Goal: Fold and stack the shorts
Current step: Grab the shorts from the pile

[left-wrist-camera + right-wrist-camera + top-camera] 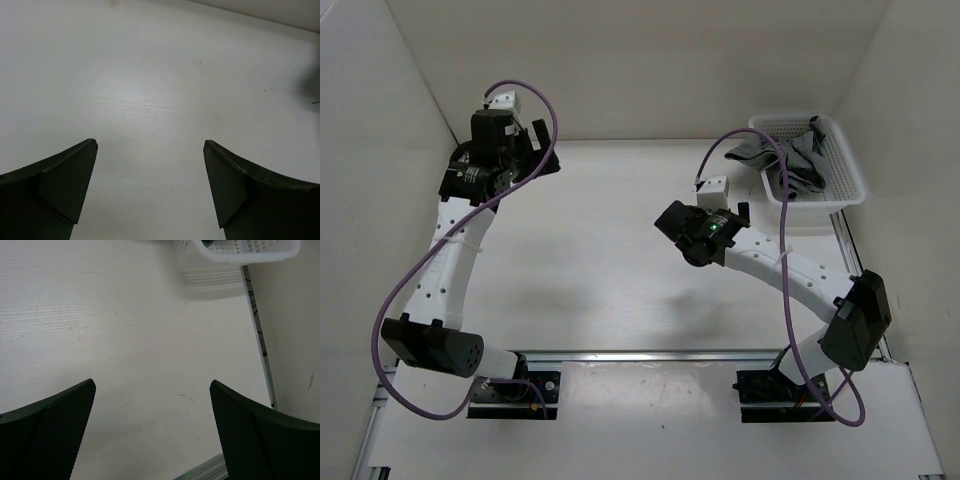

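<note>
Left fingers: spread wide, nothing btwn; aimed down at bare bench, far-left area.
Right fingers: likewise spread, nothing held; hovering over mid-bench, angled toward far-right corner. Prob. parked apart to leave centre free as folding area (judgement only).

Shorts: grey, crumpled, inside white mesh basket at far-right corner of bench; part spilling over left rim. One garment or several: cannot tell from the heap. Not yet pulled out; nothing folded or stacked.

Basket near right fingers, well apart from left ones, so right arm better placed for first pick.

Surroundings: purple cables looping off each arm; metal rail along near edge; second rail down right side, just beside basket; white walls on three sides.

Obstacles: basket wall btwn fingers and cloth, so approach from above likely needed; right-arm cable arching across basket's left part, poss. snag; side wall close to basket, little room there.
</note>
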Tool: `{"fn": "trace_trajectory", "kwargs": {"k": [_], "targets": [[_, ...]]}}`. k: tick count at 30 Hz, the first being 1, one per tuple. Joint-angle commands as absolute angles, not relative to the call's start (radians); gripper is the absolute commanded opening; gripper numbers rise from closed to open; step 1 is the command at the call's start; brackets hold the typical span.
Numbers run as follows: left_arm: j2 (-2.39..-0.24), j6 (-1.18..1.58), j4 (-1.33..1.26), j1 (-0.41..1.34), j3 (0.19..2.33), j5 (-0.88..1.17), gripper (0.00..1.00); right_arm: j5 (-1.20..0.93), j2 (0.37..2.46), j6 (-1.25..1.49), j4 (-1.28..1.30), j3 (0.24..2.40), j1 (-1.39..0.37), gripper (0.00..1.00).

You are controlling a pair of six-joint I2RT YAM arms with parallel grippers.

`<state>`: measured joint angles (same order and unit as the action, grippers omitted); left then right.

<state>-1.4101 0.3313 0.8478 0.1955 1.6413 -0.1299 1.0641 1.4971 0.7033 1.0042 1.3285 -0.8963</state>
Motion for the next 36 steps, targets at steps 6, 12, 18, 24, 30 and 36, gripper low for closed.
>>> {"fn": "trace_trajectory", "kwargs": {"k": [6, 12, 18, 24, 30, 36], "targets": [[-1.329, 0.209, 0.801, 0.328, 1.792, -0.163, 0.99, 0.974, 1.393, 0.647, 0.913, 1.318, -0.876, 1.0], [-1.328, 0.261, 0.817, 0.318, 1.769, -0.111, 0.99, 0.547, 1.319, 0.499, 0.694, 1.281, -0.6, 1.0], [-1.299, 0.331, 0.818, 0.318, 1.631, -0.011, 0.99, 0.307, 1.48, 0.437, 0.684, 1.489, -0.226, 0.85], [-1.278, 0.331, 0.818, 0.318, 1.551, 0.005, 0.99, 0.293, 1.808, 0.448, 0.742, 1.782, -0.035, 1.0], [-1.255, 0.331, 0.848, 0.327, 1.54, -0.058, 0.99, 0.186, 2.115, 0.41, 0.805, 2.164, 0.057, 1.0], [-1.308, 0.331, 0.891, 0.327, 1.568, -0.091, 0.99, 0.01, 2.293, 0.448, 0.746, 2.316, 0.113, 0.77]]}}
